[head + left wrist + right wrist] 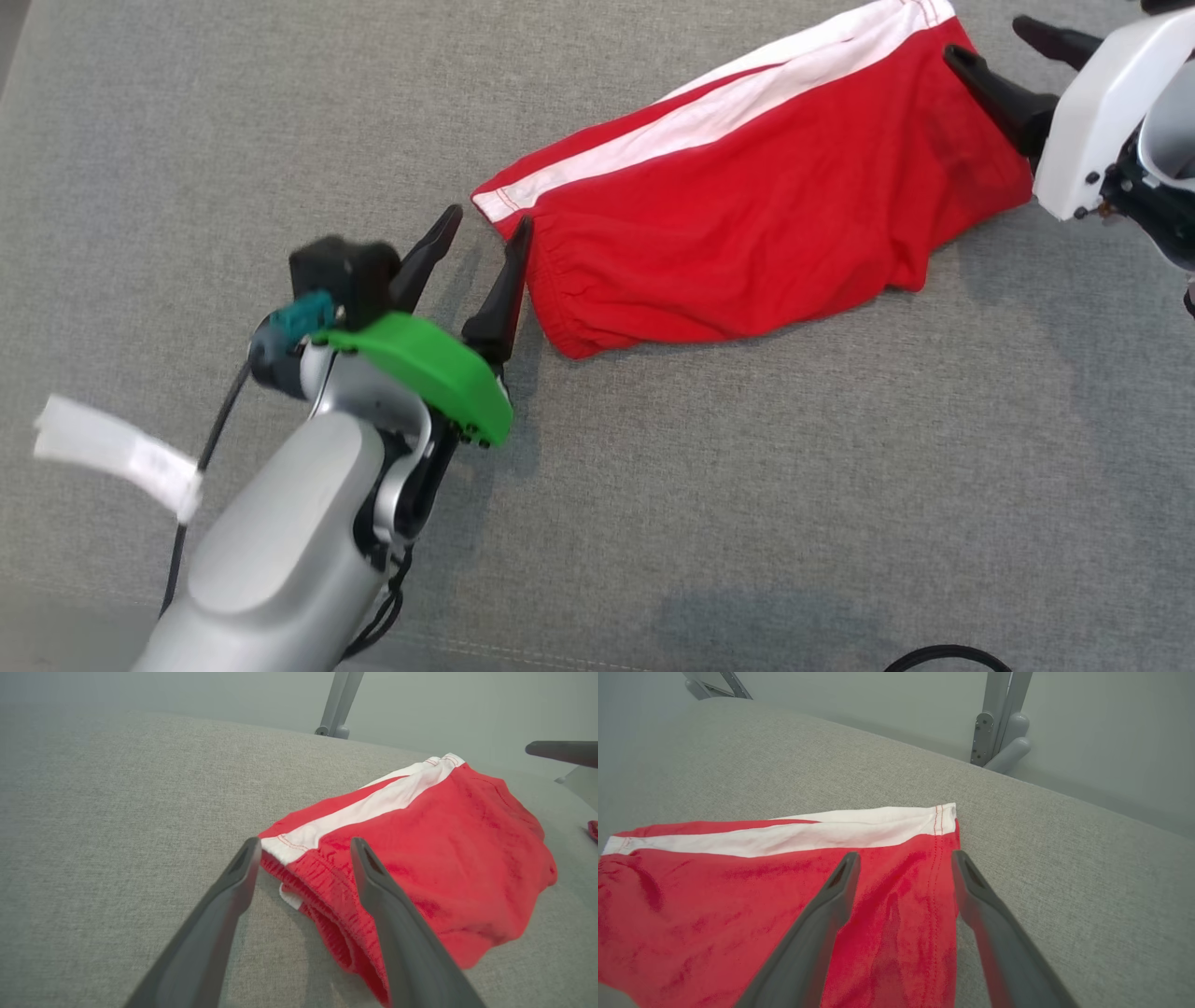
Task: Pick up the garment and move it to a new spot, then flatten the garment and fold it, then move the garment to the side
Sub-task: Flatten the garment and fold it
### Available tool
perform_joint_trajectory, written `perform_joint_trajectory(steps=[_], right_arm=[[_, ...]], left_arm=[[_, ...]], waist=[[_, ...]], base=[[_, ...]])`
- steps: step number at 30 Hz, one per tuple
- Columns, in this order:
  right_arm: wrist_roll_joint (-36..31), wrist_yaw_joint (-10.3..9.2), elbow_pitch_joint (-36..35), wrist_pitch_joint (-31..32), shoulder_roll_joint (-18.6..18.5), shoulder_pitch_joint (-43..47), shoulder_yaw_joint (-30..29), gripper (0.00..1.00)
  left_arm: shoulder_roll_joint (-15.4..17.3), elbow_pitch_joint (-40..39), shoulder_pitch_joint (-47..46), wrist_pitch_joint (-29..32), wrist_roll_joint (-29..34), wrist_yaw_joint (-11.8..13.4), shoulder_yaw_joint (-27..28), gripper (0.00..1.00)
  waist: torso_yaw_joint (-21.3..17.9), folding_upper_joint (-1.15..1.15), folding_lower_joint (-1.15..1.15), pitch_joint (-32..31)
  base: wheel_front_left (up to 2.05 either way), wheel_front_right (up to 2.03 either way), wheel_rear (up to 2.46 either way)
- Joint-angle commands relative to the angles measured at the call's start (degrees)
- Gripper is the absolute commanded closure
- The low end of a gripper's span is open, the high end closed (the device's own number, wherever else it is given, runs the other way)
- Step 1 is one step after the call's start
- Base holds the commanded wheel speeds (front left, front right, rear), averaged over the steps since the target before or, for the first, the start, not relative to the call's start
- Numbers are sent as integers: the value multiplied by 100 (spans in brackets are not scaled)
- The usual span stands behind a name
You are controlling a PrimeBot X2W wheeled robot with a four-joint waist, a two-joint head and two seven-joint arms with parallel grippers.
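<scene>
Now left hand (488, 219) and right hand (986, 37) gape empty at opposite ends of the red shorts (747, 215). Spaced to stretch them flat, seemingly.

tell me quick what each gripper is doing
Left gripper: open, holding nothing, beside the red shorts.
Right gripper: open, holding nothing, at their other end.

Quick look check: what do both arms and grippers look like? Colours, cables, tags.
The left gripper has two long dark tapered fingers, a green plate behind them, a black camera block, teal connector, black cable, white tag and silver-grey forearm. The right gripper has the same dark fingers on a white housing.
</scene>
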Motion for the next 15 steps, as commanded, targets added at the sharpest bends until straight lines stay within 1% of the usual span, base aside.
perform_joint_trajectory(steps=[1,4,5,7,9,13,15], right_arm=[[-129,1,17,25,-13,93,-49,0],[-337,1,184,173,53,226,-235,0],[-385,1,251,242,70,258,-292,0],[-512,1,371,385,79,296,-392,0],[-683,1,483,511,104,311,-475,0],[-1006,0,711,632,160,296,-725,0],[-1178,1,795,681,174,273,-810,0]], left_arm=[[111,-157,110,-110,145,79,-15,0],[274,-590,422,-510,451,279,-42,0],[326,-689,509,-643,562,307,-74,0],[260,-856,683,-975,617,291,-35,0],[260,-868,859,-1147,727,259,-37,0],[81,-803,1098,-1289,882,130,82,0],[-45,-823,1214,-1307,1038,36,261,0]], waist=[[7,0,0,-17],[157,0,0,23],[220,0,0,42],[354,0,0,91],[483,0,0,158],[726,0,0,267],[818,0,0,305]], base=[[0,0,0],[0,0,0],[0,0,0],[0,0,0],[0,0,0],[0,0,0],[0,0,0]])
